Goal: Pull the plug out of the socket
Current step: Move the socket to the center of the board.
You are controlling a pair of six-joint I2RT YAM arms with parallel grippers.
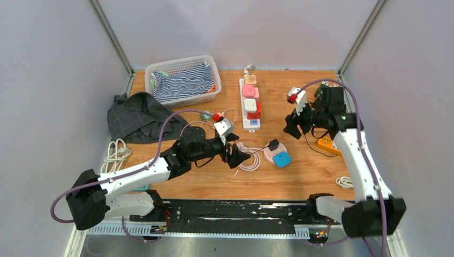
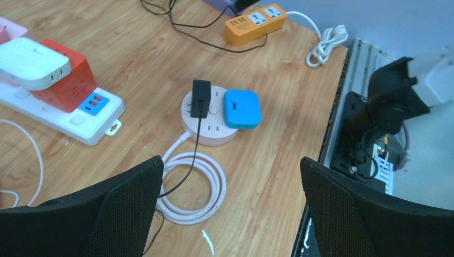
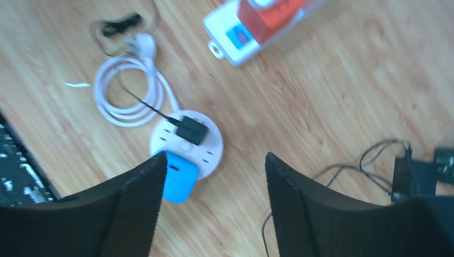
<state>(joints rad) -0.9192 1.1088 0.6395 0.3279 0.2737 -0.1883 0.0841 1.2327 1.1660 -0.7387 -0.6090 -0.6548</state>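
A round white socket (image 1: 266,155) (image 2: 214,140) (image 3: 213,145) lies mid-table with a black plug (image 1: 273,144) (image 2: 201,98) (image 3: 191,128) and a blue plug (image 1: 282,159) (image 2: 242,108) (image 3: 178,179) seated in its top. My left gripper (image 1: 237,155) (image 2: 230,163) hangs open just left of the socket, above its coiled white cord (image 2: 198,187), holding nothing. My right gripper (image 1: 292,127) (image 3: 214,158) hovers to the socket's far right, raised off the table. Its fingers stand apart with nothing held between them, and the left finger covers part of the blue plug in the right wrist view.
A long white power strip (image 1: 250,101) (image 2: 80,120) with red and pink adapters lies behind the socket. An orange strip (image 1: 327,143) (image 2: 254,22) with black wires sits at the right edge. A basket (image 1: 184,80) of striped cloth and a grey garment (image 1: 136,115) are at back left.
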